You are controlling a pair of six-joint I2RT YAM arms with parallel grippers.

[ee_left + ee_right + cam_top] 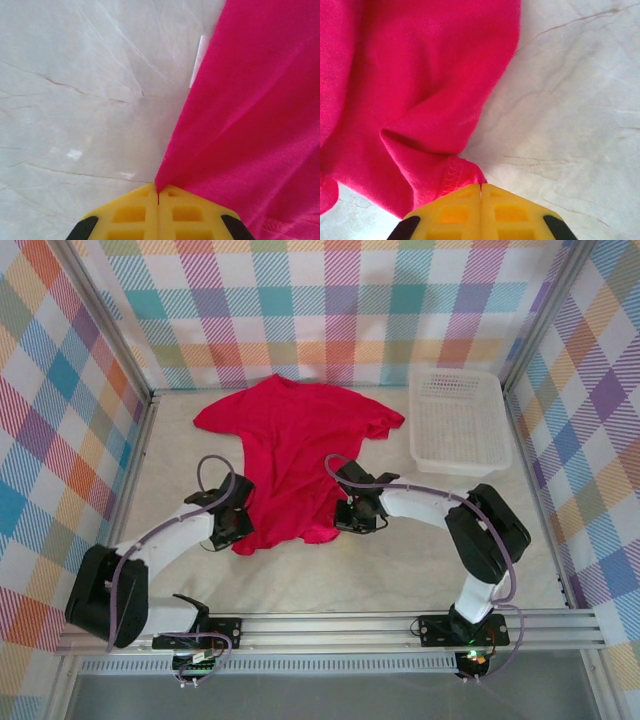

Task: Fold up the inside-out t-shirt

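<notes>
Left gripper (158,196): yellow fingers clamped together, pinching the near-left hem corner of the inside-out t-shirt (290,445); the fabric fans away to its right.
Right gripper (481,188): pressed shut as well, biting the stitched near-right hem corner; the cloth spreads up and to its left.
Key relation: 2 grips, 1 per hem corner, roughly level; the shirt's long axis runs straight away from both toward the collar, so a forward carry looks the likely fold.
Shirt: soft crimson knit, rumpled, sleeves spread at the far end.
Table cover (75,100): pale, creased.
Basket (460,420): white lattice plastic, far right, just beside a sleeve.
</notes>
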